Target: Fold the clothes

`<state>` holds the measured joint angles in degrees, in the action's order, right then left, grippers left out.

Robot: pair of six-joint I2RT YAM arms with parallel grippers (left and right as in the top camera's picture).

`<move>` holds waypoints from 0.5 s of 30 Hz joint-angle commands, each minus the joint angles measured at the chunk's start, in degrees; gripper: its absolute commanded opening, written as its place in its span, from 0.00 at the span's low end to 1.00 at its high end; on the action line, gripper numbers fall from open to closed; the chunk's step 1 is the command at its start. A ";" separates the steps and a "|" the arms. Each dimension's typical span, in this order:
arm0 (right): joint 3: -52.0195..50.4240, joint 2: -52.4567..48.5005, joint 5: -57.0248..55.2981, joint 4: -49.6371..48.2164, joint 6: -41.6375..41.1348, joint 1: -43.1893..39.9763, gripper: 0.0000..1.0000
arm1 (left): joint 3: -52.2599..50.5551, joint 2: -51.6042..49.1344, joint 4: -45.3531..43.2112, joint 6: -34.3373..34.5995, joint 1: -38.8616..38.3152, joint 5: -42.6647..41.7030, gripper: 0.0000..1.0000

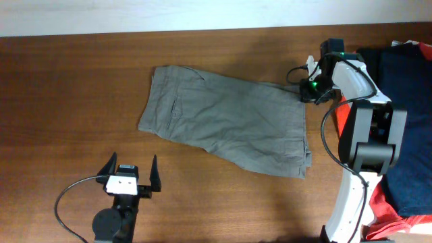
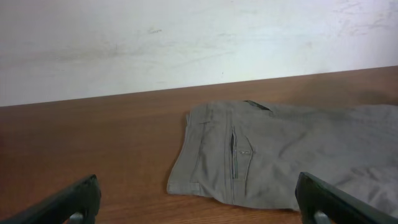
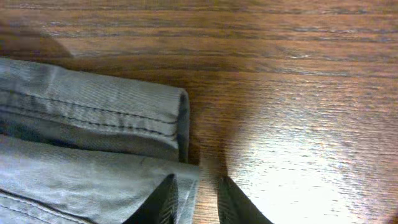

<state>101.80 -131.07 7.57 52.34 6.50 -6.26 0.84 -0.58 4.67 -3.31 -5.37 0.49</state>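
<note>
Straddling a stitched corner of the khaki-grey, wrinkled woven cotton shorts (image 3: pixel 93 118), the right claw (image 3: pixel 198 186) is standing with its jaws narrow, cloth lying against one finger and a sliver of wood showing beside the other; whether it is pinching yet I cannot tell. Outward from it the shorts are lying flat on the brown wooden table (image 1: pixel 67 81), reaching towards the left claw (image 1: pixel 133 162), which is hanging wide open, clear of the far end. Being light and limp, the fabric is probably best pinched at this doubled hem
</note>
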 commanded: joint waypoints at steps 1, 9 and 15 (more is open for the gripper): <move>-0.66 0.42 5.09 -0.52 -1.22 0.31 0.37 | -0.33 0.22 0.07 -0.68 -0.26 0.17 1.00; -0.66 0.42 5.79 11.41 -13.94 -3.06 0.48 | -0.33 0.22 0.07 -0.68 -0.26 0.17 1.00; -0.66 0.42 21.38 16.57 -5.86 -6.14 0.51 | -0.33 0.22 0.07 -0.68 -0.26 0.17 1.00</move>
<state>101.75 -131.04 23.20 67.90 -2.68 -11.81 0.84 -0.62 4.67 -3.31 -5.37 0.49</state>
